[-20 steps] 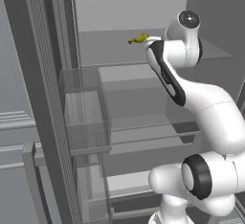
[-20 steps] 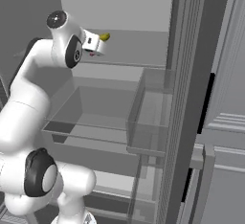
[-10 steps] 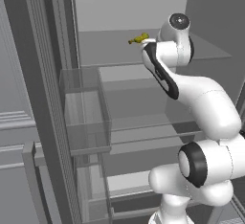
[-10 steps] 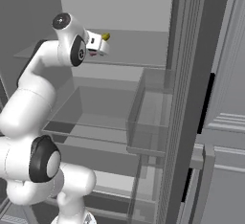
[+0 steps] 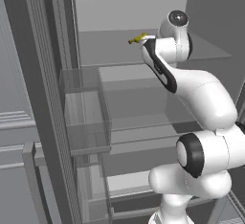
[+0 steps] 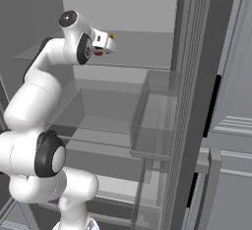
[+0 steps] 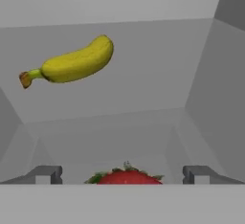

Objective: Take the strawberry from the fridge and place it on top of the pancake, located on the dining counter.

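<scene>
Strawberry [image 7: 125, 176] between the spread pincer [image 7: 123, 174] tips, ungrasped.
Arm reaches up into the fridge [image 5: 143, 65]; banana [image 7: 72, 64] lies at 11 o'clock.

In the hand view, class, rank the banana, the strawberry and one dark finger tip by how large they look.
1. banana
2. strawberry, partly cut off and nearest the camera, so unsure
3. finger tip

no readable text, labels or numbers anywhere, as far as visible

Base views flanking fridge [image 5: 143, 98] interior
</scene>
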Tool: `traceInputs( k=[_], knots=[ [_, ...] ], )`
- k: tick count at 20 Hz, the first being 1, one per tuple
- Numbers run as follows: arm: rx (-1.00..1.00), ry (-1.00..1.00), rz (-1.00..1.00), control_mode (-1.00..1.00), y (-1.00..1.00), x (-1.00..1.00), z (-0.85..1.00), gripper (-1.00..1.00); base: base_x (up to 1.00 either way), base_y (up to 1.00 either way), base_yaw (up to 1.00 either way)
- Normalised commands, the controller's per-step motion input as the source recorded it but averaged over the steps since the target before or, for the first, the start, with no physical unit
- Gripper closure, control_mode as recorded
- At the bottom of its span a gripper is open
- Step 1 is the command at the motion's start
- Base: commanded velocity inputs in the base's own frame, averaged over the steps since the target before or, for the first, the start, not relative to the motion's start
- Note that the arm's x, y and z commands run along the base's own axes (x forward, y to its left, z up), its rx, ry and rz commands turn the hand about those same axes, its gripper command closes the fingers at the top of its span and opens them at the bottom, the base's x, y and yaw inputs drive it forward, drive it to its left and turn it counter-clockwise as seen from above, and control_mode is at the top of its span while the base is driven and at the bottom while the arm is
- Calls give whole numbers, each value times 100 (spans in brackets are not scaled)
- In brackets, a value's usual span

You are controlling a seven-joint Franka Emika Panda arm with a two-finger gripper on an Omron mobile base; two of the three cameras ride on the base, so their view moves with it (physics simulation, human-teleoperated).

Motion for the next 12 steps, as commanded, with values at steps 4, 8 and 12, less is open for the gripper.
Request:
traceInputs(
  k=[4, 8, 12],
  knots=[
    [0, -2, 6, -100, -13, -18, -14, -100, 0, 0, 0],
    [-1, 0, 5, -100, -1, -7, -22, -100, 0, 0, 0],
    [0, 0, 4, -100, 0, 3, -21, -100, 0, 0, 0]
  ],
)
